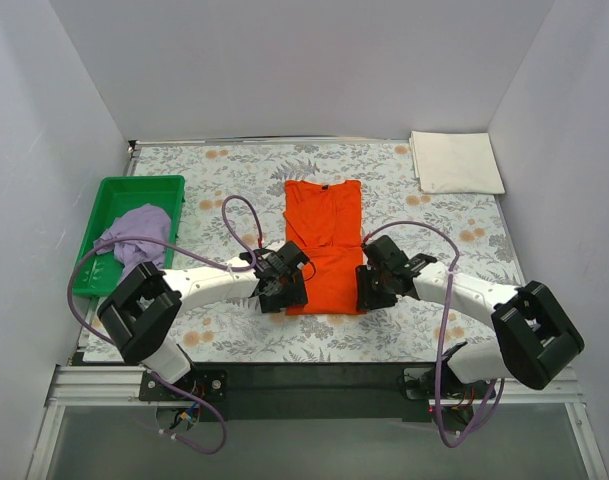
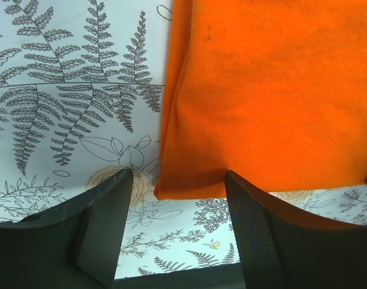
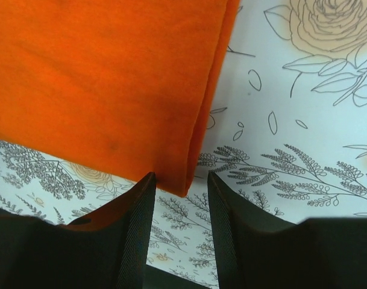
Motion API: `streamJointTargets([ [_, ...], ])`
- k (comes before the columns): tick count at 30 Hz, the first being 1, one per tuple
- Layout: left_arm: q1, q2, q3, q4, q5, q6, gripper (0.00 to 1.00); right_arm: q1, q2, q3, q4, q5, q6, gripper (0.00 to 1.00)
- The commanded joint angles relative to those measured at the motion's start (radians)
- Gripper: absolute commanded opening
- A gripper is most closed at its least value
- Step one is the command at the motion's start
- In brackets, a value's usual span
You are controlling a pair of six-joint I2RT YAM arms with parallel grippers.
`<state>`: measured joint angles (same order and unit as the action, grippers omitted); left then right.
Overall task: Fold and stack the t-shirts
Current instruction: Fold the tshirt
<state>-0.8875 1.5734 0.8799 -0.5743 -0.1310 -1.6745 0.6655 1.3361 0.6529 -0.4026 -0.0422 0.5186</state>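
One orange t-shirt [image 1: 323, 245]: long axis near-far, collar far.

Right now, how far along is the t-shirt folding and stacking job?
Done: the cream-white t-shirt lies folded at the far right corner of the table. In hand: the orange t-shirt lies flat as a narrow strip; the left end effector and right end effector each straddle a near corner, jaws apart. Left: finish that fold, fold the lilac t-shirt bunched in the green tray, then stack all three.
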Motion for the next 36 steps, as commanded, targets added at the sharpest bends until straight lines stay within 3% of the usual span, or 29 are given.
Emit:
streamJointTargets([
  [1, -0.017, 0.054, -0.013, -0.027, 0.007, -0.025, 0.58, 0.034, 0.049, 0.039, -0.031, 0.067, 0.037, 0.40],
  [7, -0.037, 0.114, -0.015, -0.038, 0.025, -0.040, 0.56, 0.103, 0.147, 0.073, -0.116, 0.166, 0.064, 0.38],
  [15, -0.037, 0.117, -0.070, -0.024, 0.037, -0.039, 0.39, 0.129, 0.198, 0.065, -0.153, 0.208, 0.090, 0.30],
  [18, -0.037, 0.117, -0.073, -0.032, 0.037, -0.031, 0.19, 0.129, 0.199, 0.057, -0.153, 0.205, 0.087, 0.19],
  [19, -0.037, 0.120, -0.071, -0.038, 0.039, -0.021, 0.14, 0.131, 0.193, 0.057, -0.151, 0.205, 0.083, 0.11],
  [20, -0.037, 0.117, -0.071, -0.048, 0.041, -0.013, 0.00, 0.131, 0.189, 0.057, -0.150, 0.200, 0.066, 0.07],
  [22, -0.037, 0.106, -0.076, -0.084, 0.051, 0.018, 0.00, 0.138, 0.161, 0.057, -0.151, 0.160, 0.048, 0.01],
  [25, -0.045, 0.053, -0.103, -0.165, 0.129, 0.053, 0.00, 0.151, 0.108, 0.044, -0.199, 0.085, 0.028, 0.01],
  [29, -0.086, -0.044, -0.175, -0.251, 0.341, 0.097, 0.00, 0.204, 0.025, 0.007, -0.307, -0.030, 0.035, 0.01],
  [36, -0.203, -0.207, -0.204, -0.326, 0.498, 0.030, 0.03, 0.260, -0.107, 0.007, -0.484, -0.147, 0.035, 0.01],
])
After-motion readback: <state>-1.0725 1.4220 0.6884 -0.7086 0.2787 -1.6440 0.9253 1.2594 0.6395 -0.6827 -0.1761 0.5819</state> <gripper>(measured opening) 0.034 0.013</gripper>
